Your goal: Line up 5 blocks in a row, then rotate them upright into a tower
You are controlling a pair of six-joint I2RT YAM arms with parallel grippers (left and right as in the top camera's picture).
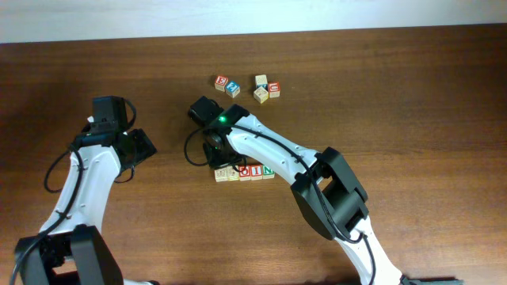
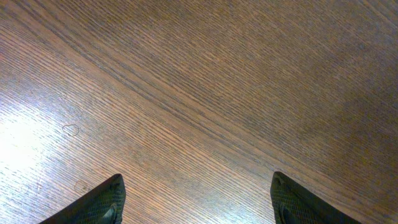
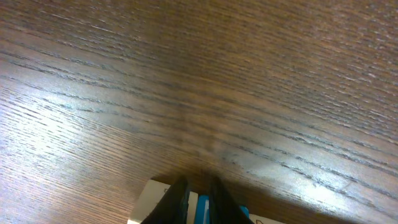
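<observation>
A row of small letter blocks (image 1: pixel 245 171) lies mid-table, tan faces at its left end and red and green letters further right. My right gripper (image 1: pixel 217 155) hangs over that left end. In the right wrist view its fingers (image 3: pixel 178 202) stand almost together, with only a thin slit between them. They sit in front of a pale block face (image 3: pixel 151 200), and a blue strip (image 3: pixel 202 210) shows in the slit. My left gripper (image 1: pixel 146 146) is far to the left, open over bare wood (image 2: pixel 198 200). A loose cluster of blocks (image 1: pixel 261 95) lies further back.
The back cluster holds a red-framed cube (image 1: pixel 221 81), a blue-faced cube (image 1: pixel 232 89), two tan cubes and another red-framed cube (image 1: pixel 274 89). The table's far edge (image 1: pixel 253 35) runs along the top. The right arm's links (image 1: pixel 329 186) stretch over the table's right front.
</observation>
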